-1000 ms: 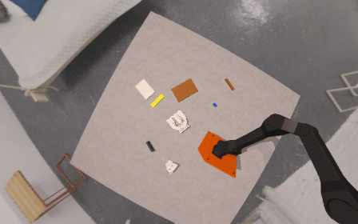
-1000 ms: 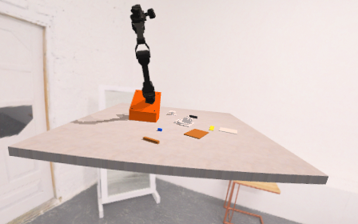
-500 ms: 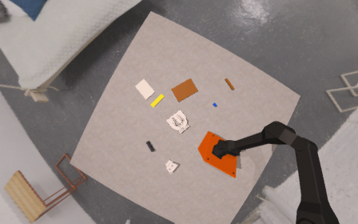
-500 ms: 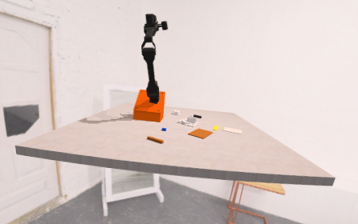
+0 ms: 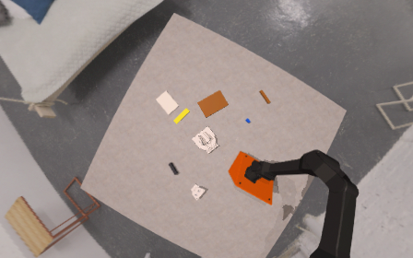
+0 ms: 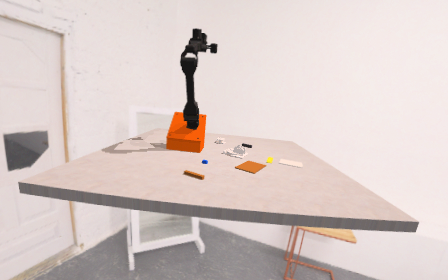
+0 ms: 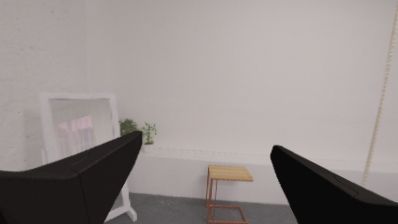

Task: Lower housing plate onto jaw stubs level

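My gripper (image 7: 208, 144) is open in the wrist view, with nothing between its wide-apart fingers. The arm is raised high above the orange base, far from the parts. A white assembly with raised, curved parts (image 5: 206, 139) (image 6: 238, 150) sits near the middle of the table. A smaller white piece (image 5: 198, 191) (image 6: 220, 140) lies apart from it, nearer the table's edge. I cannot tell which white piece is the housing plate. The jaws, pins and stubs are too small to tell apart, and so is whether any plate sits level and closed.
The orange base (image 5: 257, 190) (image 6: 185, 145) stands beside the parts. Around the assembly lie a brown slab (image 5: 213, 104) (image 6: 250, 167), a cream slab (image 5: 167, 102) (image 6: 291, 163), a yellow bar (image 5: 182, 116) (image 6: 270, 160), a black piece (image 5: 173, 169) (image 6: 246, 145), a blue block (image 5: 248, 121) (image 6: 205, 162) and a brown stick (image 5: 265, 97) (image 6: 194, 175).
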Controlling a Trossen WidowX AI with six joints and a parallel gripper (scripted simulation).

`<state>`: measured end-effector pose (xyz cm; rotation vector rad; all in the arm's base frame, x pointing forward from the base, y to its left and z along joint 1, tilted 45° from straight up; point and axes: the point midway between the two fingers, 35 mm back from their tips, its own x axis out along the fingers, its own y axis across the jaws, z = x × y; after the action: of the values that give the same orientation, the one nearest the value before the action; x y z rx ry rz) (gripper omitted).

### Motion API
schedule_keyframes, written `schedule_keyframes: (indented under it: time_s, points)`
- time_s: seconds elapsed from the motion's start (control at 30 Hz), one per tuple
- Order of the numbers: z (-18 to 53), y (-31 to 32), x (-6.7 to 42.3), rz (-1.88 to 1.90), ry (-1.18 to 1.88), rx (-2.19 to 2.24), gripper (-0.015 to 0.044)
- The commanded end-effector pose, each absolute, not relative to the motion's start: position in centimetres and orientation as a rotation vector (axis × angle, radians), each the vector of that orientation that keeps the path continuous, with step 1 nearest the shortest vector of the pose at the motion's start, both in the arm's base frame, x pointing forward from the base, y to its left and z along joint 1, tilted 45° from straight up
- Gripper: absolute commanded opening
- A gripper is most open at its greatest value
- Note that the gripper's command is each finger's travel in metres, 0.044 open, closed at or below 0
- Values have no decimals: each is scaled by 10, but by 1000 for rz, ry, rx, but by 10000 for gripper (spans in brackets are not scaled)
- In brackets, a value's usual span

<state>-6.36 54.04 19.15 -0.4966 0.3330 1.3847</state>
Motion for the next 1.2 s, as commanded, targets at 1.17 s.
schedule_keyframes:
  time_s: [1.17]
  points:
    - [-59,447,78,641,1060,-581,440]
